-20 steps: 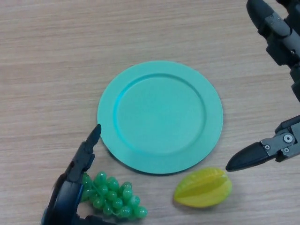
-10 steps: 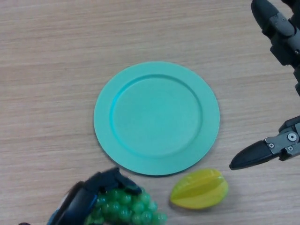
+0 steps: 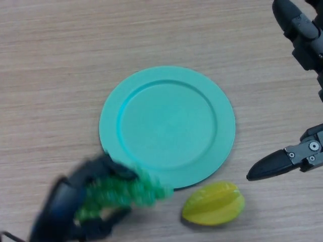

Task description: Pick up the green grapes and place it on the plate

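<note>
A bunch of green grapes (image 3: 123, 191) is held in my left hand (image 3: 70, 196) at the lower left, fingers curled round it, just off the near-left rim of the plate. The grapes hang out to the right of the hand and reach the plate's edge. The teal plate (image 3: 167, 123) lies flat in the middle of the wooden table with nothing on it. My right hand (image 3: 298, 154) is at the right edge, its fingers straight, holding nothing.
A yellow starfruit (image 3: 214, 202) lies on the table just in front of the plate's near-right rim, between my two hands.
My left hand closed round the grapes, lifted them and moved them up and right toward the plate's rim. The right hand has stayed put.
</note>
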You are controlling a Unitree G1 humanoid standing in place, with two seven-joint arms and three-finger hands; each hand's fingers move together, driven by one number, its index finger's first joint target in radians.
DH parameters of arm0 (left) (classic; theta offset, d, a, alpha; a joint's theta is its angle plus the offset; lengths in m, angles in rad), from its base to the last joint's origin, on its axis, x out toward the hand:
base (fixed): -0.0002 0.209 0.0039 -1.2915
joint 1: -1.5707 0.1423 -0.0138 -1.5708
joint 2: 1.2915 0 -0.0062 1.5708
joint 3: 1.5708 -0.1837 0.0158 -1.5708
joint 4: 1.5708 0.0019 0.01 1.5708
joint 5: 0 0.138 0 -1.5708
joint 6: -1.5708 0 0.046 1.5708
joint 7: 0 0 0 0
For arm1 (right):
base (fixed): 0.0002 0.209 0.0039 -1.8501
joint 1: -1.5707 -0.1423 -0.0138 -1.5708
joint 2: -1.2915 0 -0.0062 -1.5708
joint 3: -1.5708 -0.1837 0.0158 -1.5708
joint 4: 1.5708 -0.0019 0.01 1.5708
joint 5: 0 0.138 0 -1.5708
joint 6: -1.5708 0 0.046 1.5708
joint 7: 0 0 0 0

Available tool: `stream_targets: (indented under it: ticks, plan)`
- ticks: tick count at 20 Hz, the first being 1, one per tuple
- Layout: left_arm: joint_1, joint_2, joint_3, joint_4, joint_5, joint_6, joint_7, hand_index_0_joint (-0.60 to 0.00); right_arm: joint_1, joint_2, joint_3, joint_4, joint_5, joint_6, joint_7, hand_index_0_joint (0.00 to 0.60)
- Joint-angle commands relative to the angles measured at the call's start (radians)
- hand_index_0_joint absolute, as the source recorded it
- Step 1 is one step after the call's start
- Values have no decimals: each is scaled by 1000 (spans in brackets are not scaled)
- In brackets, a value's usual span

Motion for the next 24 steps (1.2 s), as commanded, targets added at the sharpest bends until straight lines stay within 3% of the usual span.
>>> stream_targets:
  ticks: [1,6,9,10,13,14,15,20,24]
  plan:
    - [-61,1,38,-165,-52,31,35,-600,-26,-43,-62,-43,29,-128,-35,0]
    - [-241,23,8,-254,104,189,-17,-600,-14,-56,-53,-43,31,-148,-45,0]
    - [-317,-5,22,-355,-85,344,-22,-600,-7,-60,-62,-43,26,-157,-35,0]
    - [-318,-6,23,-357,-93,348,-21,-550,-6,-59,-62,-43,25,-158,-34,0]
    - [-330,4,23,-369,-160,385,-17,-151,-4,-51,-60,-43,13,-157,-28,0]
    - [-334,13,21,-371,-174,402,-17,-51,-3,-52,-58,-43,8,-159,-28,0]
    - [-336,21,21,-378,-169,416,-20,0,-2,-55,-56,-43,6,-158,-30,0]
    - [-351,29,54,-402,-154,437,-36,0,-7,-63,-40,-43,-1,-153,-37,0]
    - [-363,38,112,-496,-232,523,-68,0,-19,-79,-37,-43,5,-145,-41,0]
